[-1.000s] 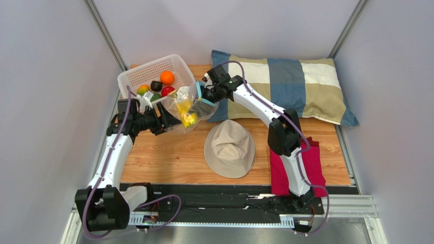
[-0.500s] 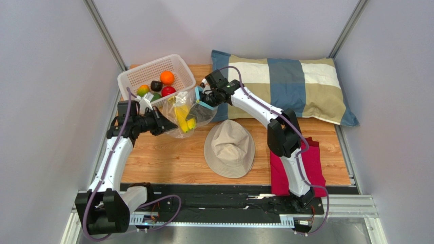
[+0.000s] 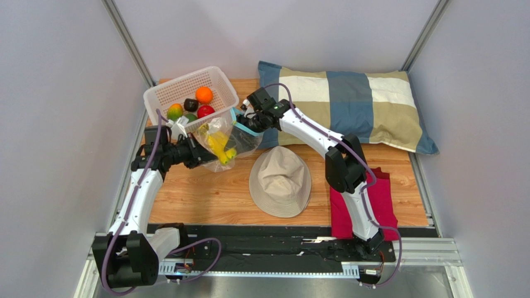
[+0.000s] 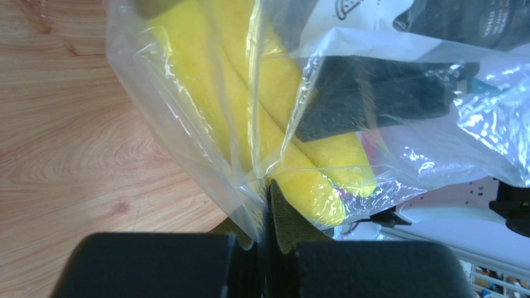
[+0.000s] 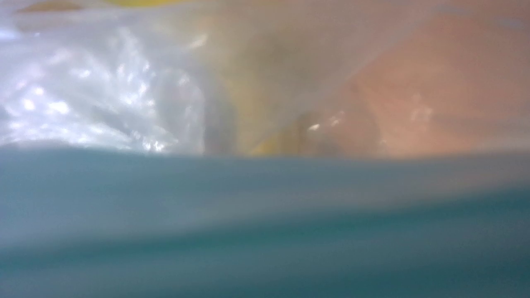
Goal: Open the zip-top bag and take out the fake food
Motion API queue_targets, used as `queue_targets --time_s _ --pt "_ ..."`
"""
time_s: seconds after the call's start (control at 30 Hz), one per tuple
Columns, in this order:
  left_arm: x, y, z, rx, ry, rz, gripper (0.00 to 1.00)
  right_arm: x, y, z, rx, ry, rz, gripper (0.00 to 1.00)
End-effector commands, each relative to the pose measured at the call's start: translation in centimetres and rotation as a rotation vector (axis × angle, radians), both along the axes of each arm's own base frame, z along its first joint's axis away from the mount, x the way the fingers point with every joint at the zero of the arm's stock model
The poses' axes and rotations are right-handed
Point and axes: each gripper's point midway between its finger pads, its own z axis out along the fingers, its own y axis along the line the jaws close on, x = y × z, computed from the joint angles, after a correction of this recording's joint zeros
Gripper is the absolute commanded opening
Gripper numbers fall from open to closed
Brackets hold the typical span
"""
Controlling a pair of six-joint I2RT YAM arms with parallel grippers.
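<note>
The clear zip-top bag (image 3: pixel 239 139) hangs between my two grippers above the wooden table, just in front of the basket. Yellow bananas (image 3: pixel 221 146) lie inside it. My left gripper (image 3: pixel 204 155) is shut on the bag's lower corner; in the left wrist view the jaws (image 4: pixel 269 192) pinch the plastic (image 4: pixel 186 112) just below the bananas (image 4: pixel 261 81). My right gripper (image 3: pixel 244 121) reaches into the bag past its blue zip edge; the blurred zip strip (image 5: pixel 261 211) fills the right wrist view and hides the fingers. An orange (image 3: pixel 203 94), red apple (image 3: pixel 205 111), mango (image 3: pixel 175 110) and dark piece (image 3: pixel 191 104) lie in the basket.
The white mesh basket (image 3: pixel 177 79) stands at the back left. A beige hat (image 3: pixel 280 180) lies mid-table, right of the bag. A checked pillow (image 3: pixel 354 99) lies at the back right and a red cloth (image 3: pixel 379 208) at the near right.
Both grippers moved a little toward the near edge with the bag. The bag sagged lower and the bananas slid down toward my left gripper.
</note>
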Motion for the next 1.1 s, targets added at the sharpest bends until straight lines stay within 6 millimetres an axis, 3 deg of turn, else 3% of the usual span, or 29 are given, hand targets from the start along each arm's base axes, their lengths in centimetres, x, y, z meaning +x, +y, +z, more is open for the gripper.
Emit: queue_targets --time_s 0.0,0.27,0.5,0.53,0.6,0.67,0.83,0.97,1.07 --pt "0.2 0.5 -0.8 0.034 0.005 0.005 0.0 -1.1 0.2 0.1 0.012 -0.001 0.051 0.43" --pt "0.1 0.6 -5.6 0.023 0.197 0.03 0.0 -1.2 0.3 -4.3 -0.071 0.039 0.058 0.49" --pt "-0.1 0.7 -6.5 0.028 0.217 0.023 0.0 -1.9 -0.2 -5.9 -0.108 0.055 0.076 0.53" --pt "-0.2 0.6 -6.6 0.026 0.223 0.024 0.0 -2.0 -0.2 -6.0 -0.11 0.061 0.075 0.49" --pt "-0.1 0.7 -6.6 0.024 0.23 0.034 0.0 -2.0 -0.1 -5.9 -0.108 0.065 0.073 0.42" --pt "-0.1 0.8 -6.5 0.032 0.231 0.049 0.0 -1.6 -0.2 -5.6 -0.113 0.049 0.057 0.25" --pt "-0.4 3.9 -6.9 0.207 0.263 0.215 0.0 0.1 -0.8 -3.2 -0.076 -0.011 0.031 0.0" --pt "-0.6 6.6 -6.2 0.306 0.252 0.381 0.0 1.1 -1.9 -0.8 -0.02 -0.06 0.041 0.0" --pt "-0.6 8.3 -5.4 0.36 0.224 0.484 0.0 0.7 -2.6 0.0 -0.012 -0.08 0.078 0.0"
